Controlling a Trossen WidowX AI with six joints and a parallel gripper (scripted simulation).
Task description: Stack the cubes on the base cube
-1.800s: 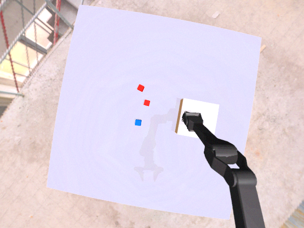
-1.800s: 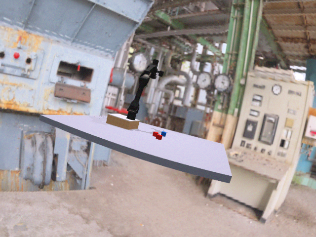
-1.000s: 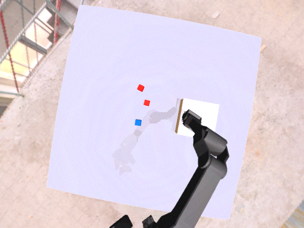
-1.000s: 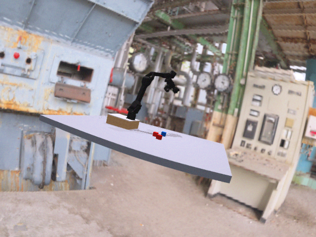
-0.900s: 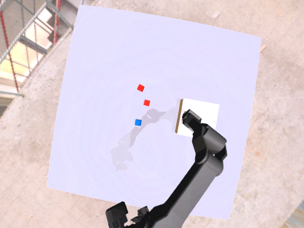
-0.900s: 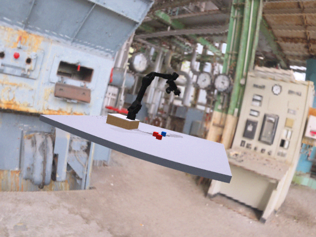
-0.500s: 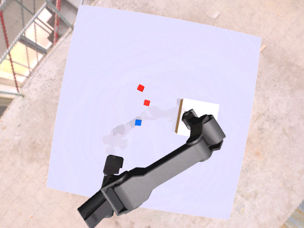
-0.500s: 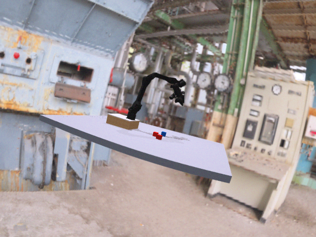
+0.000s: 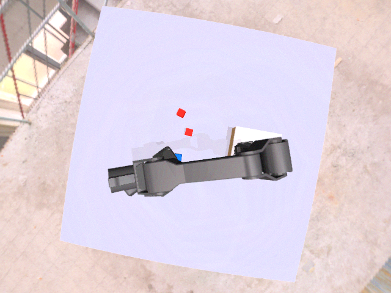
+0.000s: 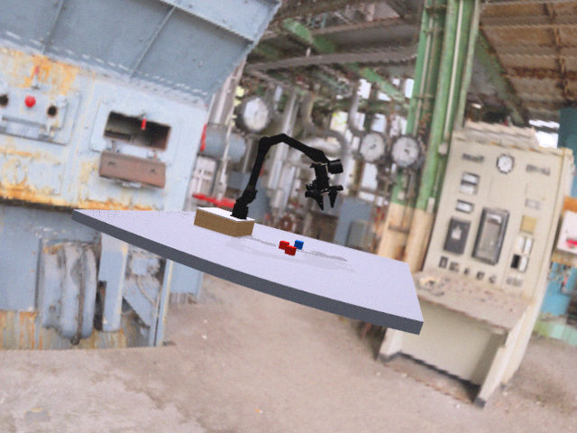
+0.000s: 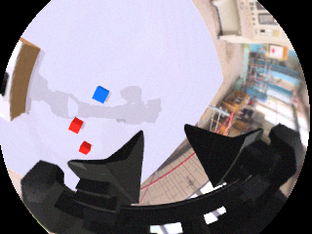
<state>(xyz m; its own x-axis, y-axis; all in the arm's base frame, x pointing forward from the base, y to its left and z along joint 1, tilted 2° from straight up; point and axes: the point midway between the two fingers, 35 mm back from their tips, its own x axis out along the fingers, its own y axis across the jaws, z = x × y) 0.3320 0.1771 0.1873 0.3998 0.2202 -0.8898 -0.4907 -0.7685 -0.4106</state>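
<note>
A blue cube (image 9: pixel 178 156) (image 10: pixel 298 244) (image 11: pixel 100 95) sits on the table, partly covered by the arm in the top view. One red cube (image 9: pixel 189 132) (image 10: pixel 283 244) (image 11: pixel 75 125) lies on the table between the blue cube and the other red cube (image 9: pixel 181 112) (image 10: pixel 290 250) (image 11: pixel 85 147). All three stand apart, with nothing on top of them. My gripper (image 10: pixel 326 207) (image 11: pixel 164 131) is open and empty, high above the table, with its fingers pointing down in the exterior view. The arm hides the fingers in the top view.
The arm stands on a wooden block with a white top (image 9: pixel 249 133) (image 10: pixel 224 225) (image 11: pixel 23 83) on the pale table (image 9: pixel 189 236) (image 10: pixel 363 289) (image 11: pixel 146 44). The arm's shadow falls beside the cubes. The table's edges drop off to the floor.
</note>
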